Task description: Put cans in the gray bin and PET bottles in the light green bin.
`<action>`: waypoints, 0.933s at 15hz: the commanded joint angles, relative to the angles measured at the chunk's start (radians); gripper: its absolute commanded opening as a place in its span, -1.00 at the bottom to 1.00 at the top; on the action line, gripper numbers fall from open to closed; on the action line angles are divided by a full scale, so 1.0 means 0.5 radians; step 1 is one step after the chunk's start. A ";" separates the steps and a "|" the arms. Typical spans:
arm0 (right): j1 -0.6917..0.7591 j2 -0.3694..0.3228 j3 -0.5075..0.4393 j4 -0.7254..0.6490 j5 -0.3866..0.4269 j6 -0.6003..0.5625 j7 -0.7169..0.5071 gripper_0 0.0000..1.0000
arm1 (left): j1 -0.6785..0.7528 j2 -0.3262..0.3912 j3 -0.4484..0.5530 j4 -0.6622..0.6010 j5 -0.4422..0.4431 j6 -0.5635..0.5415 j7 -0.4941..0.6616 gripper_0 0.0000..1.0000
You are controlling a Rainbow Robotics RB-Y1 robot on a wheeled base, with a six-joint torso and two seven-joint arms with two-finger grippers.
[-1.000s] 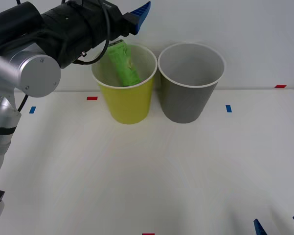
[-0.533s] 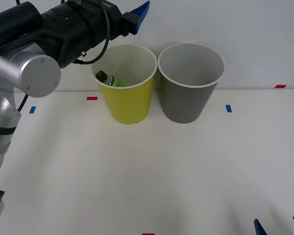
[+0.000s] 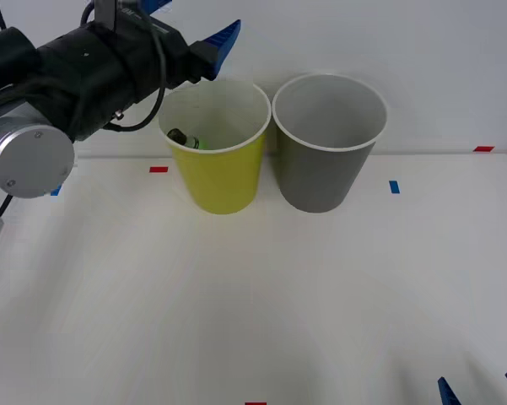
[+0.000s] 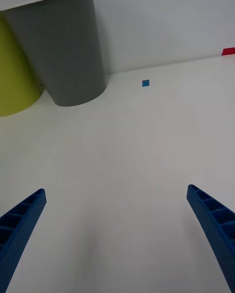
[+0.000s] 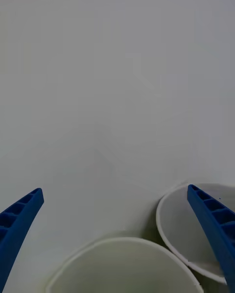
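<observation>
The light green bin (image 3: 221, 173) stands at the back of the table, with the gray bin (image 3: 326, 164) touching it on the right. A PET bottle (image 3: 184, 139) lies inside the light green bin, its black cap and a bit of green label showing over the rim. My left gripper (image 3: 191, 20) hovers open above that bin, holding nothing; its wrist view looks down on the white rims of the light green bin (image 5: 122, 241) and the gray bin (image 5: 164, 224). My right gripper (image 3: 479, 390) is parked open at the near right edge, well short of the gray bin (image 4: 63, 53).
Small tape marks dot the white table: red (image 3: 159, 169) left of the bins, blue (image 3: 394, 186) right of them, red (image 3: 483, 148) at the far right. A plain wall rises right behind the bins.
The bottle has fallen from the rim to the bottom of the light green bin. My left arm has pulled back to the left, still open.
</observation>
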 commanded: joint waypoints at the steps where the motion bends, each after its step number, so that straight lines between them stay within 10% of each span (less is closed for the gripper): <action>1: 0.000 0.000 0.000 0.000 0.000 0.000 0.000 1.00 | 0.254 0.134 0.052 -0.187 0.025 -0.085 0.042 1.00; 14: 0.000 0.000 0.000 0.000 0.000 0.000 0.000 1.00 | 1.466 0.183 0.433 -0.734 0.068 -0.496 0.030 1.00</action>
